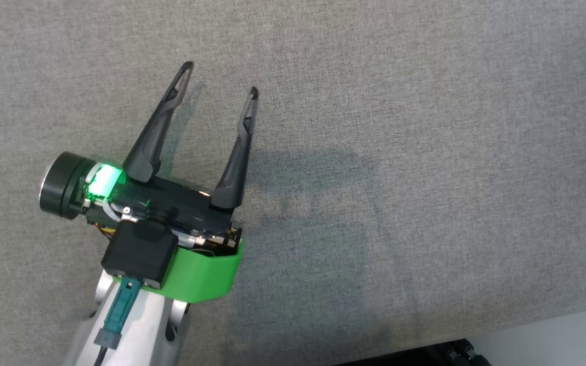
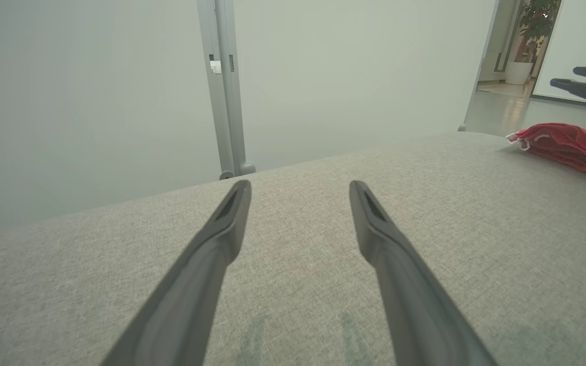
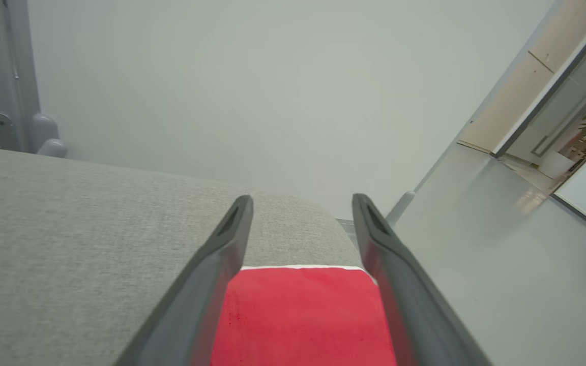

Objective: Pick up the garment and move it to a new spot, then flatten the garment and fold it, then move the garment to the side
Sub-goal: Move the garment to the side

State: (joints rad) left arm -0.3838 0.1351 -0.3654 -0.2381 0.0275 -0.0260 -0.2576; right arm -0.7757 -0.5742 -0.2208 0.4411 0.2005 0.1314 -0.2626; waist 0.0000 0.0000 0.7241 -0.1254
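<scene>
Left gripper (image 1: pixel 221 77) hangs low over the grey fabric tabletop (image 1: pixel 425 152), its two dark fingers spread wide with nothing between them but bare cloth. Over to its wrist view: the red garment (image 2: pixel 567 145) is well off to that hand's right, a flattish bundle with a bit of white trim, lying near the far edge of the tabletop. Just above it float the fingers of the right gripper (image 2: pixel 563 76), clear of the fabric, not touching.

From the right wrist, those fingers stand wide apart and the garment lies flat beneath them, its white-edged hem running straight across between the two fingers. The red panel sits close to the rounded corner of the tabletop, with floor just beyond. Neither hand has hold of anything. A pale wall and a grey post (image 2: pixel 227 101) stand behind the tabletop.
</scene>
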